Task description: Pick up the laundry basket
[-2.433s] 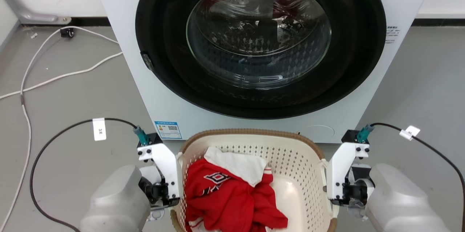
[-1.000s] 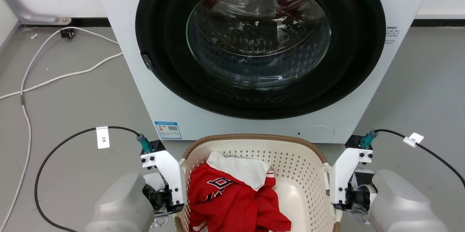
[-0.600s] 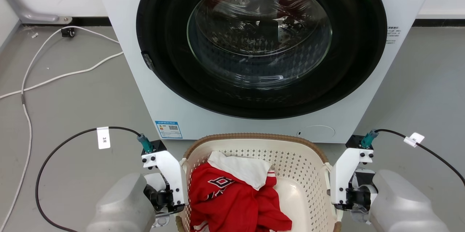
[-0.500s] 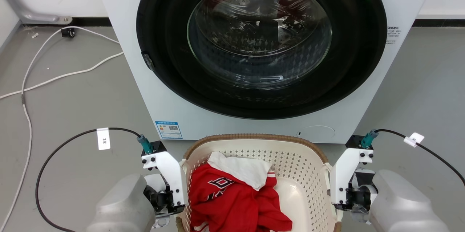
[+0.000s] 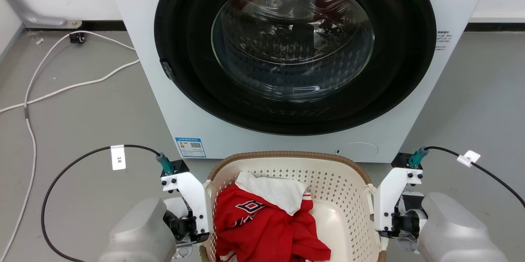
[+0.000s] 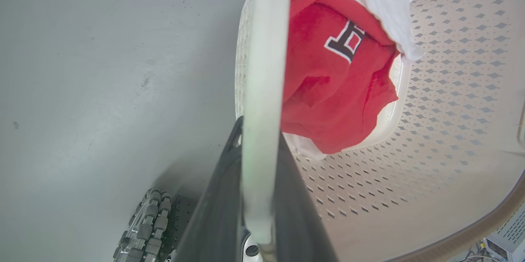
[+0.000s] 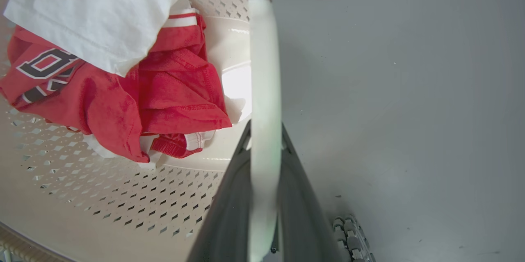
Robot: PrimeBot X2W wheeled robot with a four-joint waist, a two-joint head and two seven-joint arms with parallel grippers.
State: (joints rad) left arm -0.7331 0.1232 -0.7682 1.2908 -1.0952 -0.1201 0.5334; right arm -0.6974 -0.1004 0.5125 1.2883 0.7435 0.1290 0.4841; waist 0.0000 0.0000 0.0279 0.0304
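The laundry basket (image 5: 289, 156), cream-white and perforated with a brown woven rim, sits at the bottom centre of the head view in front of the washing machine. It holds a red garment (image 5: 266, 229) and a white cloth (image 5: 272, 190). My left gripper (image 6: 260, 131) is shut on the basket's white left handle (image 6: 264, 48), one dark finger on each side of it. On the opposite side my right gripper (image 7: 264, 131) clamps the white right handle (image 7: 264, 61) the same way. In the head view both wrists flank the basket.
The white washing machine (image 5: 172, 102) with its round dark glass door (image 5: 293, 40) shut stands just beyond the basket. White cables (image 5: 61, 87) trail over the grey floor at the left. Black wrist cables (image 5: 53, 180) loop beside each arm.
Over the last seconds the basket and both grippers have shifted slightly down the head view, toward me, still clamped together. In the last half second almost nothing has moved.
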